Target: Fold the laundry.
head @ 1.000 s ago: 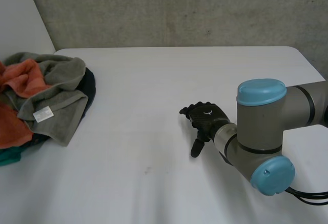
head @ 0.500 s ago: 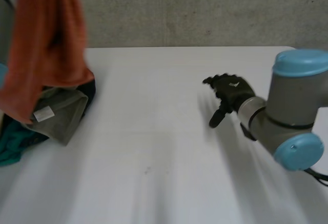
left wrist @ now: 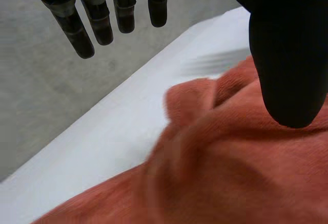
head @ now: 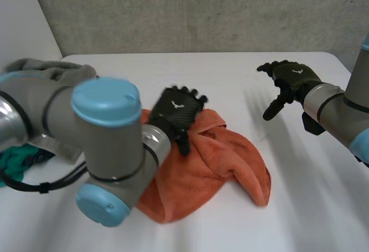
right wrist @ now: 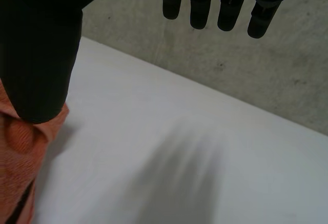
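An orange towel point(head: 213, 162) lies crumpled in a loose heap on the white table point(head: 230, 67), in the middle. My left hand point(head: 179, 111) hovers over the towel's far-left part, open. In the left wrist view its fingers point(left wrist: 82, 34) and thumb point(left wrist: 287, 55) stand apart above the orange towel point(left wrist: 230, 172) with no cloth between them. My right hand point(head: 288, 79) hangs open over the bare table at the far right, well clear of the towel. Its fingers point(right wrist: 205, 3) are straight, and a bit of orange towel point(right wrist: 15, 172) shows beside its thumb point(right wrist: 41, 55).
A pile of other laundry sits at the table's left edge, with a grey towel point(head: 46, 67) on top and teal cloth point(head: 11, 165) below, partly hidden by my left arm point(head: 104, 148). A concrete wall point(head: 202, 10) runs behind the table.
My left arm carried the orange towel from the pile to the table's middle and let it go. My right hand moved up and to the right, away from the middle.
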